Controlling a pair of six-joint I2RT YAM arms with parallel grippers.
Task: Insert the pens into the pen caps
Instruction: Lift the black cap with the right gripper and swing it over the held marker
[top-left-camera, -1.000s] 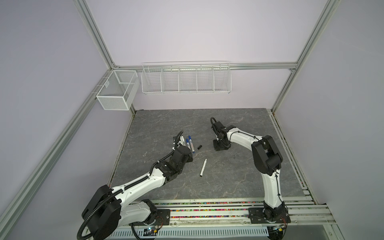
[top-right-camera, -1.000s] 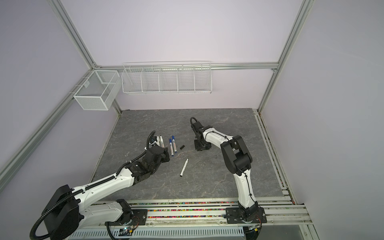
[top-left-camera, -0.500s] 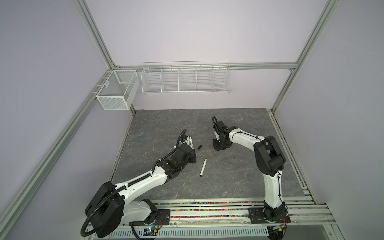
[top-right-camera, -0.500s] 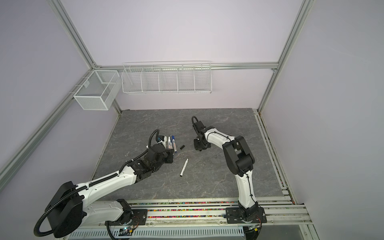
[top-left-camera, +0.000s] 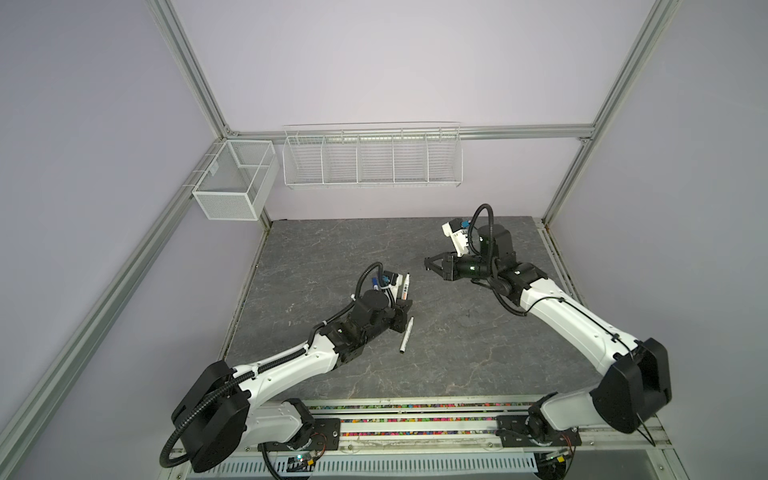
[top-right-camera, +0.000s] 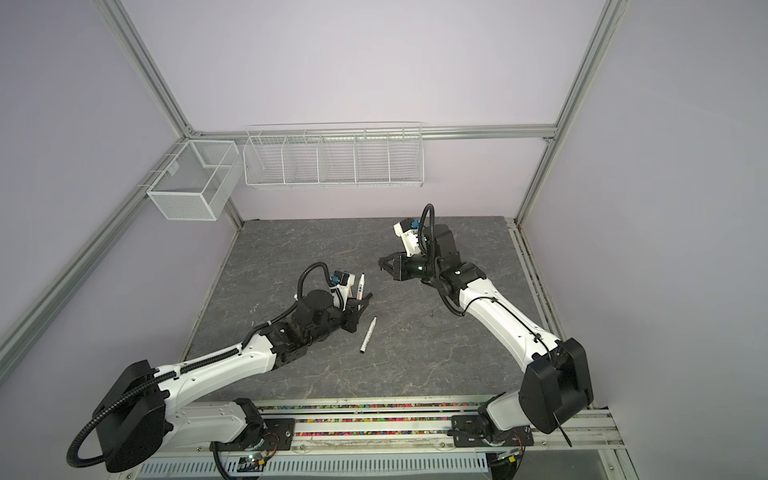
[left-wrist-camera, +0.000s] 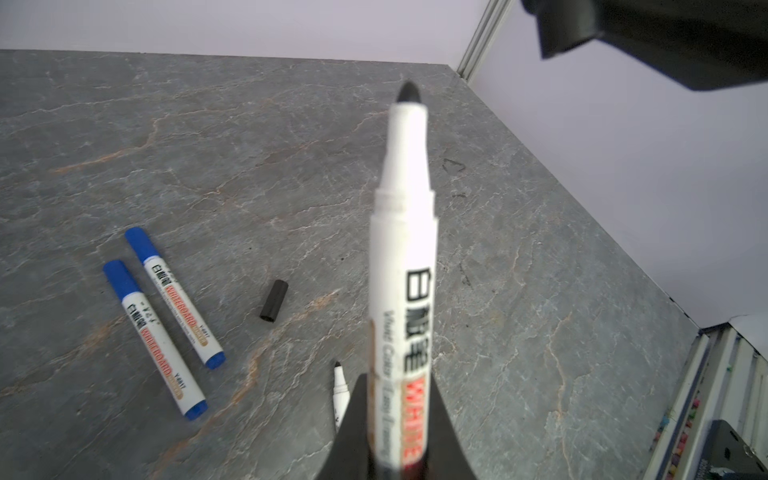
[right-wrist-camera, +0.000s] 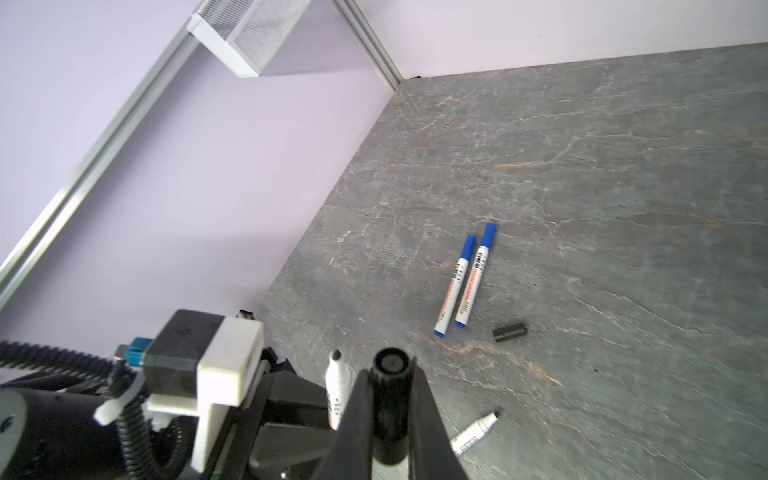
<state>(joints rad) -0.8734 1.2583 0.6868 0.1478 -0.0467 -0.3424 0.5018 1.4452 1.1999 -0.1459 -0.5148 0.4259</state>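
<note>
My left gripper (left-wrist-camera: 399, 379) is shut on an uncapped black-tipped pen (left-wrist-camera: 405, 232), which sticks out of the jaws with its tip free; both top views show this pen (top-left-camera: 405, 286) (top-right-camera: 360, 286). A short way off, my right gripper (right-wrist-camera: 390, 368) is shut on a black pen cap (right-wrist-camera: 390, 407) whose open mouth faces the left arm. It hovers above the table in both top views (top-left-camera: 428, 264) (top-right-camera: 381, 262). Another uncapped pen (top-left-camera: 406, 334) (top-right-camera: 368, 334) lies on the table. Two blue-capped pens (left-wrist-camera: 153, 336) (left-wrist-camera: 174, 299) lie side by side, with a loose black cap (left-wrist-camera: 274, 300) (right-wrist-camera: 509, 331) next to them.
A white wire rack (top-left-camera: 372, 156) hangs on the back wall and a mesh box on the left wall, above the grey stone-patterned table (top-left-camera: 457, 353). A metal rail (top-left-camera: 415, 419) carrying both arm bases runs along the front edge.
My right gripper has shut on the black cap, lifted it off the table and turned to face the left arm. The left gripper has carried its pen a little to the right.
</note>
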